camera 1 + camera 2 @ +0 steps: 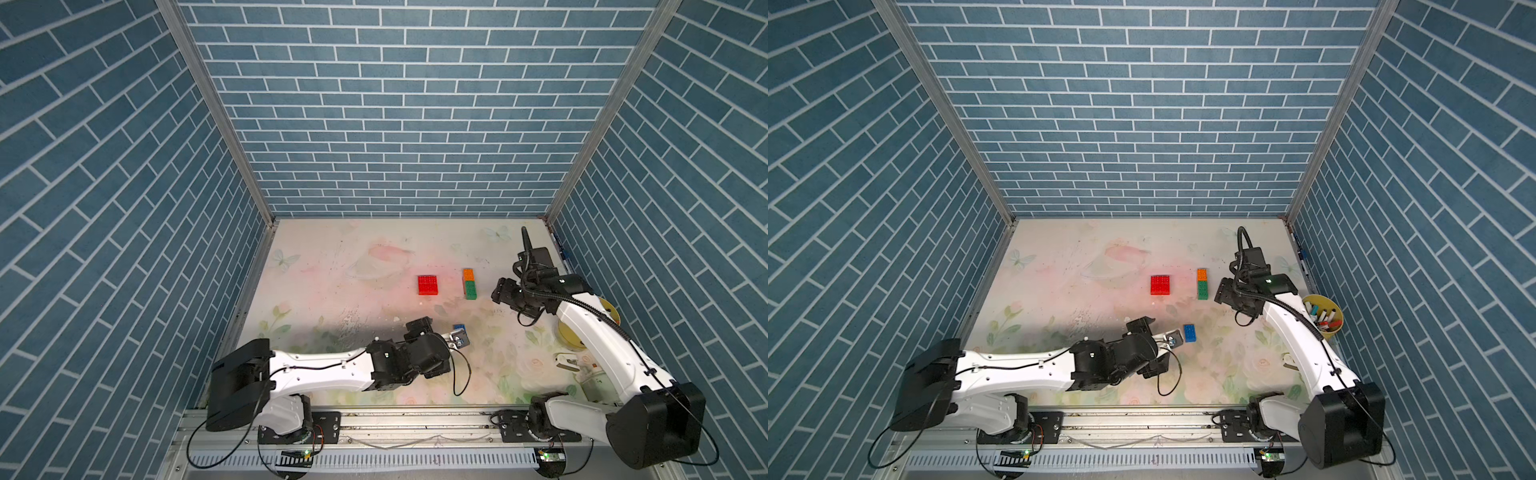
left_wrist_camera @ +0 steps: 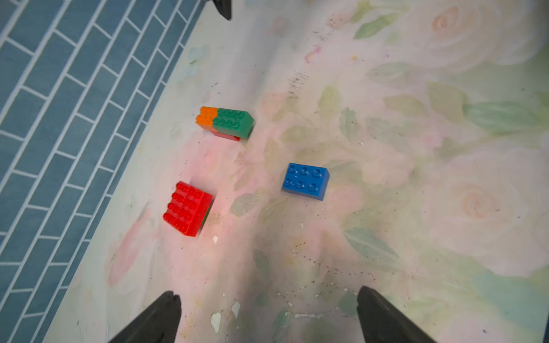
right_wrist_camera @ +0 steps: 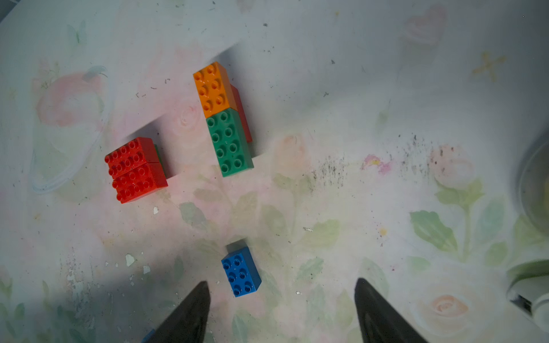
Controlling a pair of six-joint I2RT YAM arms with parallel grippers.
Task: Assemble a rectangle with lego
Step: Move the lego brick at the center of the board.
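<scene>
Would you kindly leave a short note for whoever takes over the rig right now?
Left gripper: open, empty, near the blue brick.
Right gripper: open, empty, beside the orange-green pair.
Red block stands apart from both.
Done: two small stacks built.
To do: join them and the blue brick into one rectangle.

Desk [image 1: 353,299]: floral-print top, scuffed, flecked with dirt. On it: red brick block [image 1: 428,285] mid-desk; orange-and-green brick row [image 1: 470,284] near, to its right, not touching; blue brick [image 1: 1190,333] alone nearer front; yellow marker cup [image 1: 1332,329] at right edge. Bricks studs-up.
</scene>
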